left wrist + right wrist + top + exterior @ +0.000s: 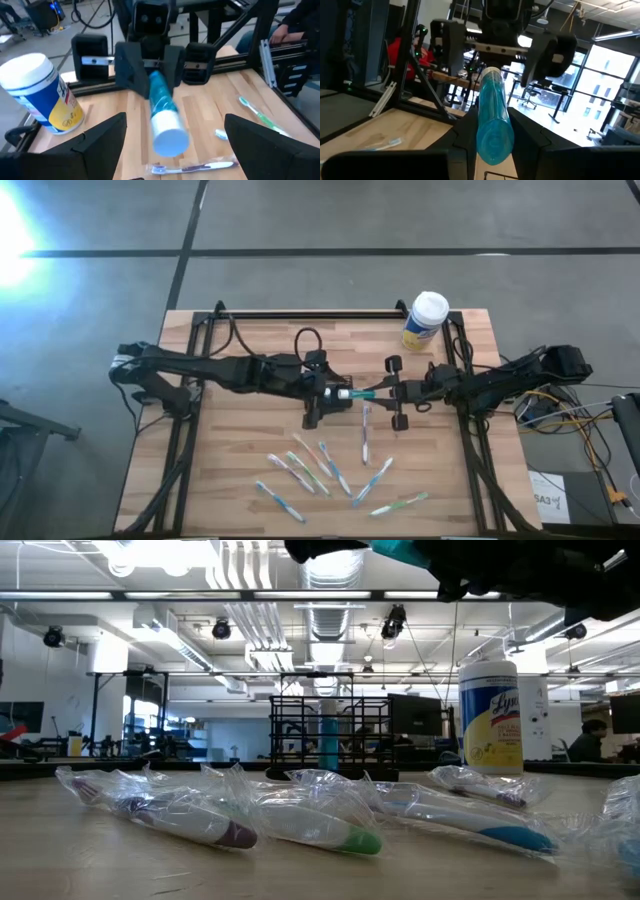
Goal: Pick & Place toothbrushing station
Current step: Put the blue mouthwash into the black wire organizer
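Note:
A clear teal bottle with a white cap is held in the air over the table's middle, between my two grippers. My right gripper [385, 392] is shut on it. My left gripper [335, 393] is open. Its fingers [102, 137] stand on either side of the bottle's white cap [170, 136] without touching it. The toothbrushing station [330, 730], a black slotted box, stands on the table at the far middle. In the high view my left arm covers it. My right gripper pinches the bottle's teal end [494, 112] between its two fingers. The fingers come level from the table's right and lie along the bottle. The bottle sticks out past them toward my left gripper, about level and clear of the table.
A yellow canister with a white cap [425, 320] stands at the far right. Several wrapped toothbrushes [330, 470] lie scattered on the near half of the table. Black frame rails [300, 313] run along the far edge. A person's hand [285, 31] shows beyond the table.

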`<state>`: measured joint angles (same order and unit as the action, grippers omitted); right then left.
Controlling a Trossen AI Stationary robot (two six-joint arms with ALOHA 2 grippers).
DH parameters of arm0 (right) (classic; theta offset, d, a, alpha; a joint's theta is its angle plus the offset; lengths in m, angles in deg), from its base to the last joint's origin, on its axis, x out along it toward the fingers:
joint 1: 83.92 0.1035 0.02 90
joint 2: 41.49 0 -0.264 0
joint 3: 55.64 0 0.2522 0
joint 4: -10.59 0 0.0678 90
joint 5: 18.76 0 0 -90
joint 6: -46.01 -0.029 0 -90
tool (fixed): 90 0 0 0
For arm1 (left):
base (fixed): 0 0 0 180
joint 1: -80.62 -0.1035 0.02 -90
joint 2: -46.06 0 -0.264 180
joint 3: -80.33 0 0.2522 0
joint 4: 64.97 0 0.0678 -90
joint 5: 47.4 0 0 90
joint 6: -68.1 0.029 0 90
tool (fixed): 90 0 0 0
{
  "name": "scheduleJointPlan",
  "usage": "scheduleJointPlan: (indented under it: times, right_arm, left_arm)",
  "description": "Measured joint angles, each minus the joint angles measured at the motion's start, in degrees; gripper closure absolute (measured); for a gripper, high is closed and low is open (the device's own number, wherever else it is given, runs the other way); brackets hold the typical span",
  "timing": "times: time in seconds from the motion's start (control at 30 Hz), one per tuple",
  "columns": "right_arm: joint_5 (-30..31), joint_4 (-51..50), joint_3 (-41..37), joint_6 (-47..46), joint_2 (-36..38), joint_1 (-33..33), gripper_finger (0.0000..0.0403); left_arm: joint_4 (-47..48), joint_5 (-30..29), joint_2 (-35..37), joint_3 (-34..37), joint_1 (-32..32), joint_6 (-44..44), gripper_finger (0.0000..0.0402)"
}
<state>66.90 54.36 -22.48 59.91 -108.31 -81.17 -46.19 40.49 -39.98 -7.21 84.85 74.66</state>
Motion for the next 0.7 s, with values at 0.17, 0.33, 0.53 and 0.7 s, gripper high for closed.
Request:
scheduleJointPlan:
  times: [0.17,0.33,0.53,0.7]
  right_arm:
    - [-0.02,0.01,-0.01,-0.14,0.00,-0.01,0.0318]
    - [-0.02,-0.01,-0.02,-0.04,0.00,0.00,0.0321]
    - [-0.02,-0.01,-0.02,-0.01,0.00,0.01,0.0318]
    - [-0.02,0.00,-0.02,-0.14,0.00,0.01,0.0322]
  left_arm:
    - [-0.83,-0.10,-0.97,-0.01,-0.41,0.07,0.0085]
    - [-0.86,0.00,-0.53,-0.24,-0.39,0.27,0.0126]
    - [-0.45,0.08,-0.48,-0.20,-0.41,0.29,0.0181]
    - [-0.36,0.71,-0.48,-0.20,-0.41,0.32,0.0235]
